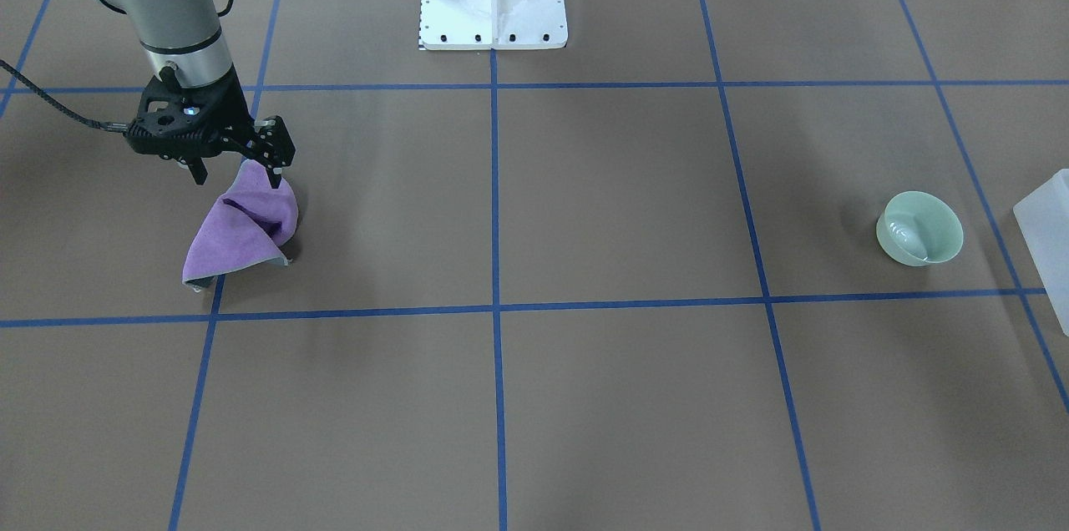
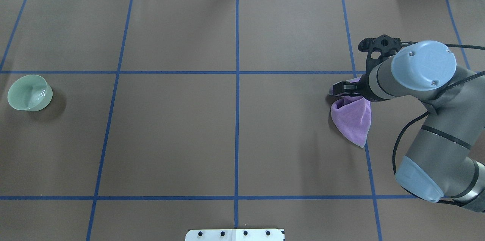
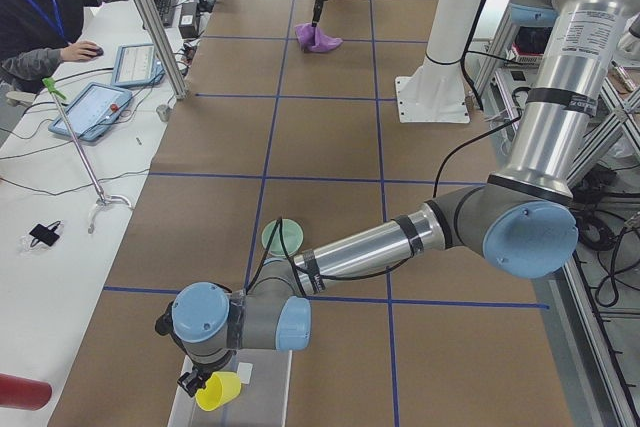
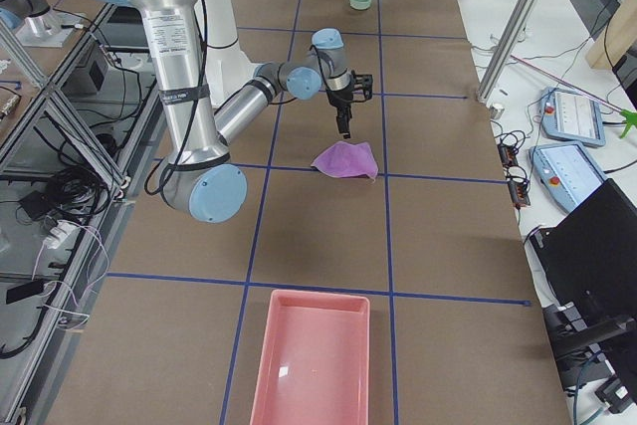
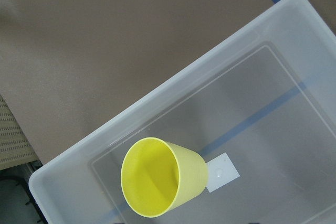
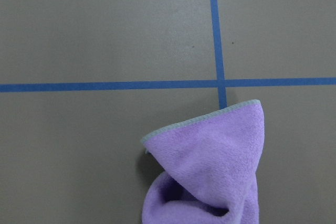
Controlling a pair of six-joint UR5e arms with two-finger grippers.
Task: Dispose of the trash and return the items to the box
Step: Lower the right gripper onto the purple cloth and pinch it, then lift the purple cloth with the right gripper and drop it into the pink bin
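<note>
Cloth (image 1: pixel 242 232), purple with a grey hem, sits bunched on the brown surface (image 1: pixel 585 205) on the robot's right side, one corner pulled up into a peak. The right gripper (image 1: pixel 238 168) hangs over that peak; its fingers (image 1: pixel 274 172) are wide open above the raised corner, not pinching it, while the cloth lies on the surface across a blue tape line. In the right wrist view the cloth fills the lower middle, its hem curving just below a crossing of tape lines.

Far across the surface, on the robot's left side, a pale green bowl (image 2: pixel 29 92) stands upright, well apart from the cloth. Beyond it at the left end sits a clear box (image 5: pixel 273 77). The left gripper (image 3: pixel 192 379) hovers over that box; a yellow cup (image 5: pixel 160 182) appears right under it, tilted with its mouth toward the wrist camera and resting on the box floor. Its fingers are open and do not grip the cup. A white label (image 5: pixel 223 172) lies on the box floor beside the cup.

A pink tray (image 4: pixel 314 360) lies at the right end of the surface, well apart from the cloth.
</note>
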